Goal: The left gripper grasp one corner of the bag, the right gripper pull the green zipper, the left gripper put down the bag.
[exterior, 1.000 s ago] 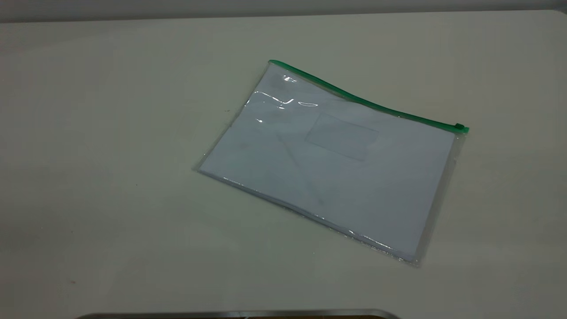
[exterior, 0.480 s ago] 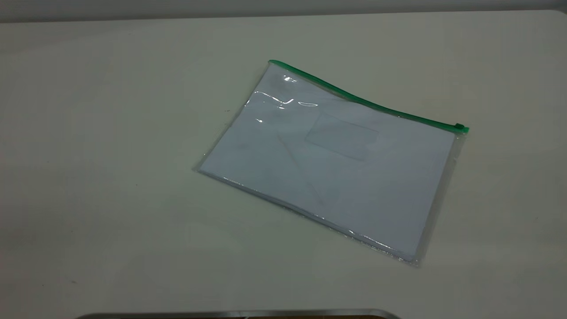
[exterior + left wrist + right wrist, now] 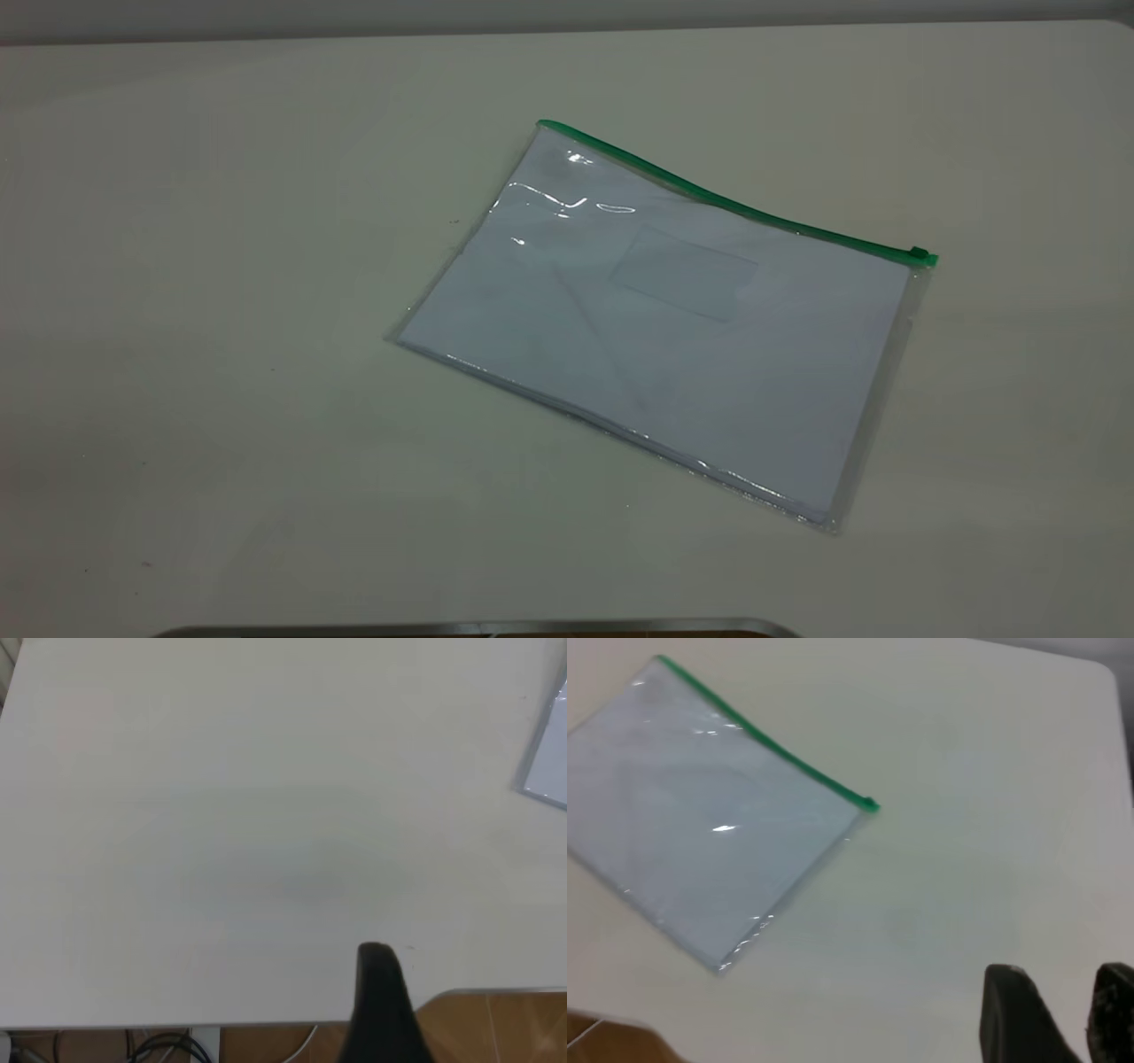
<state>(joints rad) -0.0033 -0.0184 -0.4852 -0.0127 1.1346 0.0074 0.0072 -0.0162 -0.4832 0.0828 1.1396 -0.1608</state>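
The bag (image 3: 664,328), a clear flat pouch with white sheets inside, lies flat and askew on the pale table (image 3: 221,354). The green zipper (image 3: 726,206) runs along its far long edge, and the slider tab (image 3: 921,255) sits at the right end. Neither gripper shows in the exterior view. In the right wrist view the bag (image 3: 709,815) and the green zipper (image 3: 762,735) lie well away from my right gripper (image 3: 1060,979), which is partly closed over bare table. In the left wrist view only a black part of my left gripper (image 3: 381,1001) shows, far from the bag's corner (image 3: 549,771).
A metal strip (image 3: 478,627) lines the table's near edge. Past that edge the left wrist view shows wooden floor (image 3: 496,1028) and cables (image 3: 159,1045). Bare tabletop surrounds the bag on all sides.
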